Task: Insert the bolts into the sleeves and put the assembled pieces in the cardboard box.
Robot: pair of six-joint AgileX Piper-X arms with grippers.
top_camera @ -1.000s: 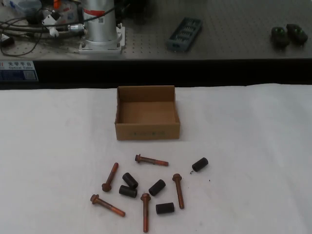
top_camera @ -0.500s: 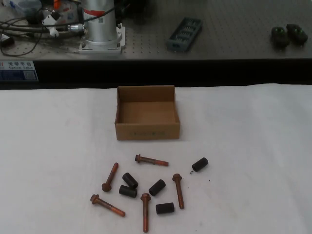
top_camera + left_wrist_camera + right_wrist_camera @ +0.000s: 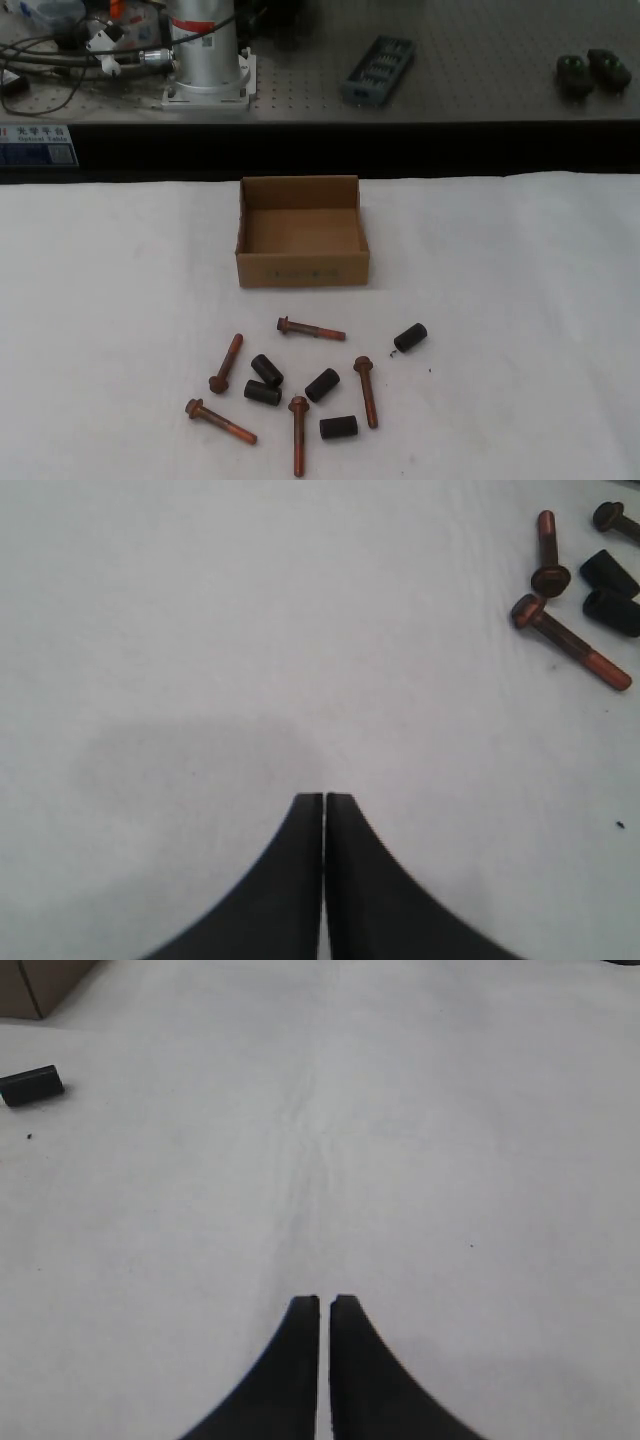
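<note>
Five copper-coloured bolts (image 3: 310, 329) and five short black sleeves (image 3: 322, 384) are scattered on the white-clothed counter (image 3: 520, 300), near of the open brown cardboard box (image 3: 303, 272) — bare cloth between. Wide bare cloth is left at both sides; beyond the far edge a silver post base (image 3: 205, 45) is seen. The left hand (image 3: 324, 810) and the right hand (image 3: 324, 1305) are clenched — nothing is held.

We're in a lab, no doubt about it: along the back runs a grey optical table (image 3: 470, 80) dotted with a grid of mounting holes, a tangle of cables (image 3: 45, 60) lying on it, a metal column (image 3: 203, 40) standing on its base plate, white cloth (image 3: 530, 320) spread in front
</note>
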